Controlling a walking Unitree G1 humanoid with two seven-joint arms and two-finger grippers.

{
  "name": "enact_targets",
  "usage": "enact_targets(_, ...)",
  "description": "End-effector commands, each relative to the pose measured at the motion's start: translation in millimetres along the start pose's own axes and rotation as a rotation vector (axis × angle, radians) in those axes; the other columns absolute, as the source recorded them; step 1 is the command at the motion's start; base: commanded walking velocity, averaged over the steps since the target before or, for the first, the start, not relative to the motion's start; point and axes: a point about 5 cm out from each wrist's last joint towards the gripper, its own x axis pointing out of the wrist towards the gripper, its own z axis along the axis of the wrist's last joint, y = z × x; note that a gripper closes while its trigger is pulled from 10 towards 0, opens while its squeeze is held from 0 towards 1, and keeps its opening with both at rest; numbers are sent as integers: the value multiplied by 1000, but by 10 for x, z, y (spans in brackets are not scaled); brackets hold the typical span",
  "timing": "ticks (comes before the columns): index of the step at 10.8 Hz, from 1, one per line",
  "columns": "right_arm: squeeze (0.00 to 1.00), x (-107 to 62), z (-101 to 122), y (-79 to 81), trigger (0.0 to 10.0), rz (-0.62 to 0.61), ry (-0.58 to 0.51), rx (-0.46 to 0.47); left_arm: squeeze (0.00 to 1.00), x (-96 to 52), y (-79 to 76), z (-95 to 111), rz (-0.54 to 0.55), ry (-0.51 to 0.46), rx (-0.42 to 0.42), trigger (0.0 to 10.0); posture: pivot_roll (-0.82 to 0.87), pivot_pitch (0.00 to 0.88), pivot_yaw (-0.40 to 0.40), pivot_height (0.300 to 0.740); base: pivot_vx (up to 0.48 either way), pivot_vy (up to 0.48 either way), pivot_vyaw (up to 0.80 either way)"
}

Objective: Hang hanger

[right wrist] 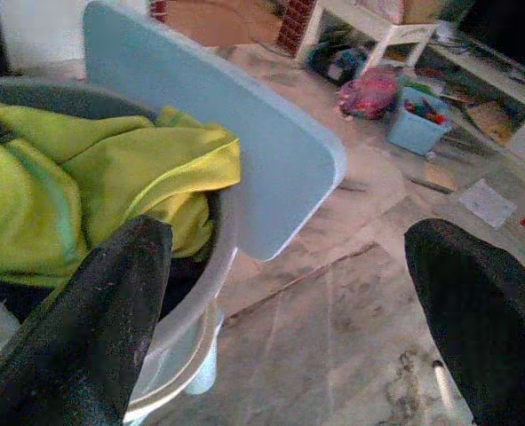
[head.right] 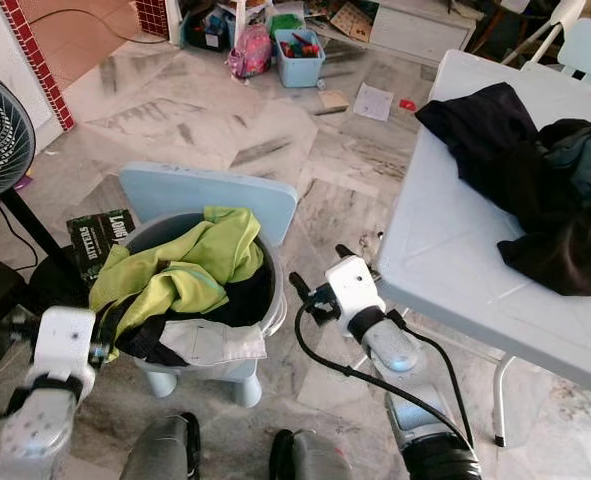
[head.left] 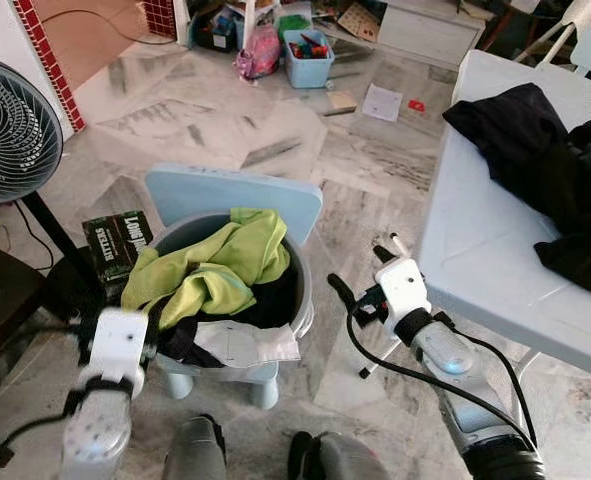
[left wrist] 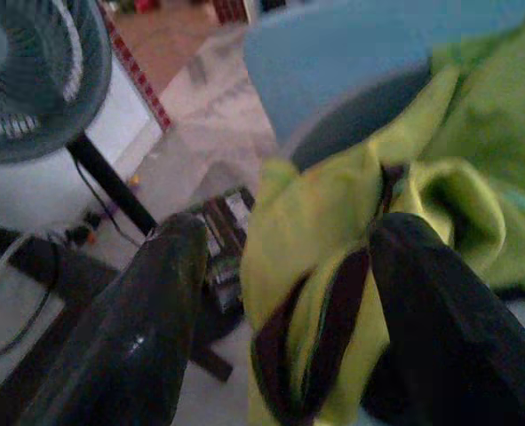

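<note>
Lime-green cloth [head.left: 215,270] heaped in a grey laundry basket [head.left: 300,300], which sits on a small pale-blue chair [head.left: 237,197]; basket taken as landmark. No hanger can be made out anywhere, so the task's thing may be buried under the clothes or elsewhere; cannot tell.

Left gripper [left wrist: 284,311] at the basket's left rim, fingers spread apart with a fold of the green cloth and a dark strip between them, not clamped. Right gripper [right wrist: 306,302] just to the right of the basket, over bare floor, fingers wide apart and holding nothing.

Right of the basket and beyond the right gripper: white table [head.left: 475,250] with dark garments [head.left: 545,170] piled on it. Left of the basket: a dark printed box [head.left: 115,243], then a standing fan [head.left: 10,130]. Beyond the basket: floor clutter, a blue bin [head.left: 308,55].

Risks, as judged: closing the left fingers here would likely catch cloth only, dragging the heap over the rim. A hard pull could shift the basket on its small chair. The right arm's cable hangs near the table leg and may snag.
</note>
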Motion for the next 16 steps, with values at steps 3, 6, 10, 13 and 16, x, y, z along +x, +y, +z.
enact_targets(3,0,-41,-53,-250,10000,-199,14,103,0,60,-38,100,-19,-66,-17,10000,70,88,-106,740,0,0,0)
enact_targets(6,0,-49,-92,-357,10000,-298,36,137,0,171,-83,189,-36,-101,-31,10000,59,79,-99,740,0,0,0)
enact_targets(10,0,-44,-99,-372,10000,-318,38,134,0,203,-122,209,-53,-110,-43,10000,57,81,-96,740,-261,0,0)
enact_targets(13,0,-52,-110,-379,10000,-327,41,132,0,215,-132,211,-63,-112,-44,10000,56,83,-93,740,-328,0,0)
enact_targets(16,0,-56,-119,-378,10000,-331,44,133,0,224,-147,224,-69,-118,-59,10000,55,86,-91,740,-107,0,0)
